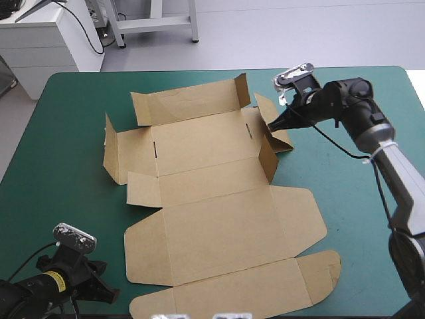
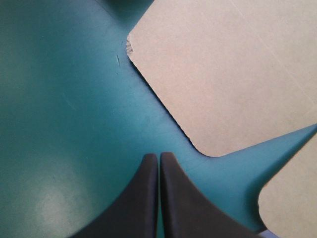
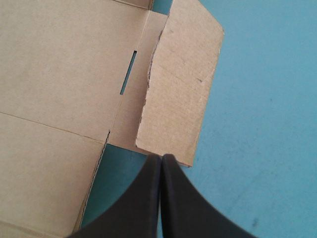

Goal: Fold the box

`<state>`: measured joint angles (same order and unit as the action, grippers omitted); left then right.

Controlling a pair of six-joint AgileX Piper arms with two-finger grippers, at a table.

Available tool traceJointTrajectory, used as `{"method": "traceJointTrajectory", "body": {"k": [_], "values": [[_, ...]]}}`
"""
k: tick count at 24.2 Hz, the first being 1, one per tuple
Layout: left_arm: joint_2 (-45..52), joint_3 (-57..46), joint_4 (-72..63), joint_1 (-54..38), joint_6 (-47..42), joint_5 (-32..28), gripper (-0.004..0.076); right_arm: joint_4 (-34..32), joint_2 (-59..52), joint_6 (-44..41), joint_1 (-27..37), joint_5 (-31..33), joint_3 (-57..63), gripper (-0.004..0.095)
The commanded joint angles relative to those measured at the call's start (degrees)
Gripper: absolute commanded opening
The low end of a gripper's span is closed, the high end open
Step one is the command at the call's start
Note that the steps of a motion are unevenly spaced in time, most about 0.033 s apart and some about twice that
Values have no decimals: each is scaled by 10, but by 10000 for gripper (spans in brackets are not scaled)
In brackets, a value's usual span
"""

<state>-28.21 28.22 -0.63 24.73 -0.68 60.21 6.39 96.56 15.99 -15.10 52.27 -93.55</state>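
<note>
The brown box (image 1: pixel 212 193) lies as a cut sheet on the teal-green cover, its near panels flat. The far wall (image 1: pixel 189 103) and the left side wall (image 1: pixel 111 149) stand raised. My right gripper (image 1: pixel 271 126) is shut, its tip above the edge of the small right side flap (image 3: pixel 178 94), which tilts up beside the slot (image 3: pixel 128 73). My left gripper (image 1: pixel 109 292) hangs low at the near left corner, shut with nothing in it. Its tip (image 2: pixel 159 154) hovers over the cover just short of a rounded corner of the box's near panel (image 2: pixel 223 74).
The teal-green cover (image 1: pixel 345 219) shows on both sides of the sheet. The box's nearest flap (image 1: pixel 232 296) reaches almost to the table's near edge. A second rounded flap (image 2: pixel 292 198) lies beside my left gripper.
</note>
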Motion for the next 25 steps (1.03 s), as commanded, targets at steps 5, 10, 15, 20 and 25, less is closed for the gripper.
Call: {"method": "traceJointTrajectory", "body": {"k": [5,10,15,20,25], "values": [[-3,13,0,3,2,-23,-8,-103,78,-39,-61,44,-123,220],[-3,13,1,3,1,-23,-8,-115,134,-71,-76,52,-188,751],[-3,13,0,3,1,-23,-8,-225,201,-116,-107,104,-242,760],[-3,13,0,3,1,-23,-8,-278,241,-148,-117,133,-275,759],[-3,13,0,3,1,-23,-8,-309,261,-176,-117,133,-284,747]]}}
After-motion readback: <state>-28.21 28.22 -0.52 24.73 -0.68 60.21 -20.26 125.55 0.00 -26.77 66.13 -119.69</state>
